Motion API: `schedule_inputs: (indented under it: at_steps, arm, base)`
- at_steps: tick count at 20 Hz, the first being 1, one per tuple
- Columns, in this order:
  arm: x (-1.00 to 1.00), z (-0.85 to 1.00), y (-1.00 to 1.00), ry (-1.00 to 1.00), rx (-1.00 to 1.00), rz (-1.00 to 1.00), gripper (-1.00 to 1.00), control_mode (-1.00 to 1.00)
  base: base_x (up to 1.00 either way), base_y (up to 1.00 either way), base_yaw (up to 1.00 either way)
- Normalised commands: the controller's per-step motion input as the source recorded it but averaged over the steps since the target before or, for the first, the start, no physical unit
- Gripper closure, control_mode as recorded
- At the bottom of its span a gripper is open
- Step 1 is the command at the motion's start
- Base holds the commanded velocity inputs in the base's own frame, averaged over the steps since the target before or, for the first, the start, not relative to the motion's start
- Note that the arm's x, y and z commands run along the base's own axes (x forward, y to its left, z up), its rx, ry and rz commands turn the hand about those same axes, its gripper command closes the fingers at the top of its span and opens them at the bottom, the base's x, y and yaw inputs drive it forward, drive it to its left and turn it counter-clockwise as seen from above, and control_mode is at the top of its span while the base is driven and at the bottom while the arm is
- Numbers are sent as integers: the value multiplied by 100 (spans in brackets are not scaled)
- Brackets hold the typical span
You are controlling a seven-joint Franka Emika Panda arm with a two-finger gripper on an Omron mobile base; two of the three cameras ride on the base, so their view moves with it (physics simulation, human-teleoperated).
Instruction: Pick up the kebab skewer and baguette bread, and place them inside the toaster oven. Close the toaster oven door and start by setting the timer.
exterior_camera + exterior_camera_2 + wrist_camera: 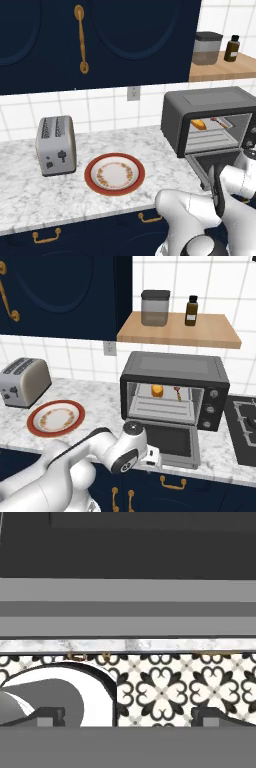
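Observation:
The toaster oven [200, 102] [175, 368] stands at the counter's right with its door [205, 162] [170, 442] folded down flat. On the rack inside lie the golden baguette bread [198, 124] [157, 390] on the left and the kebab skewer [218, 121] [177, 392] to its right. My hand sits low at the front left corner of the lowered door. In the hand view my gripper [131, 716] is open wide with nothing between its fingers. It looks at the grey inner side of the door [128, 607].
A silver two-slot toaster [56, 145] [22, 381] and a red-rimmed plate [114, 173] [55, 417] sit to the left on the marble counter [128, 645]. A stove [245, 426] is to the right. Above the oven, a wooden shelf [175, 331] carries a jar and a bottle. Patterned floor [200, 687] lies below.

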Motion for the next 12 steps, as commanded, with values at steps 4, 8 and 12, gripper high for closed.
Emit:
schedule_inputs:
  at_steps: [4, 8, 12]
  arm:
    - [11, -31, 0, 4, 0, 22, -100, -100]
    - [29, -1, 0, 0, 0, 9, -100, -100]
    - [35, -7, 0, 0, 0, 0, -100, -100]
  base:
    - [0, 0, 0]
    - [0, 0, 0]
    - [0, 0, 0]
